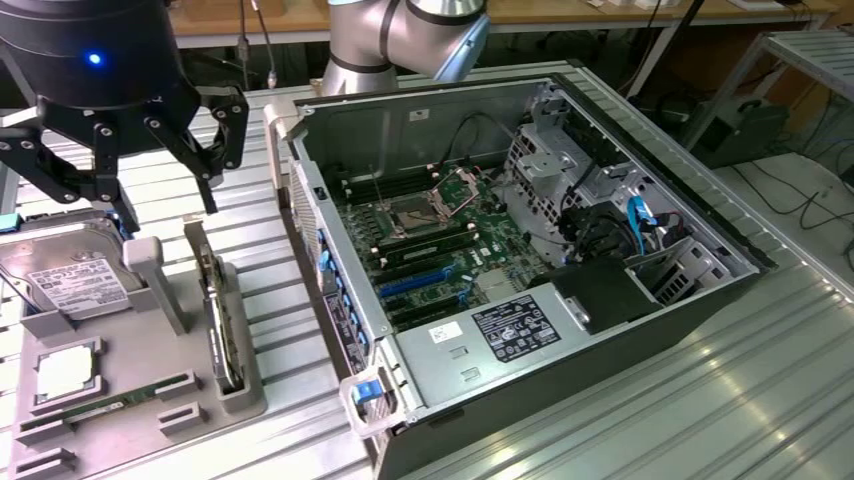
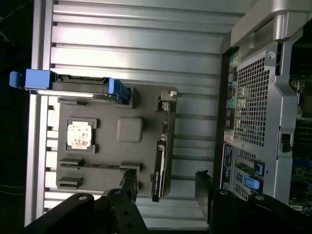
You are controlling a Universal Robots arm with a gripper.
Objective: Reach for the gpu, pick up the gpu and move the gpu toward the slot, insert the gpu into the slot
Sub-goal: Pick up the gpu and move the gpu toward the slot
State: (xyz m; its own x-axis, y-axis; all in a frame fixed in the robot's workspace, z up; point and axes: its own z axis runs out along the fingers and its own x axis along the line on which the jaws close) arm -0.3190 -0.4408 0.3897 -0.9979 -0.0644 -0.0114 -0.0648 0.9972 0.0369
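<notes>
The gpu is a thin dark card standing on edge in a slotted grey holder at the exterior view's left. In the wrist view the gpu shows edge-on with its silver bracket end at one tip. My gripper hangs above the gpu, open, with nothing between its fingers. In the wrist view the gripper has one fingertip on each side of the card's line. The blue slot lies on the green motherboard inside the open computer case.
The holder also carries a silver hard drive, a square processor and a green memory stick. The case wall stands close beside the holder. Cables and drive cages crowd the case's far side.
</notes>
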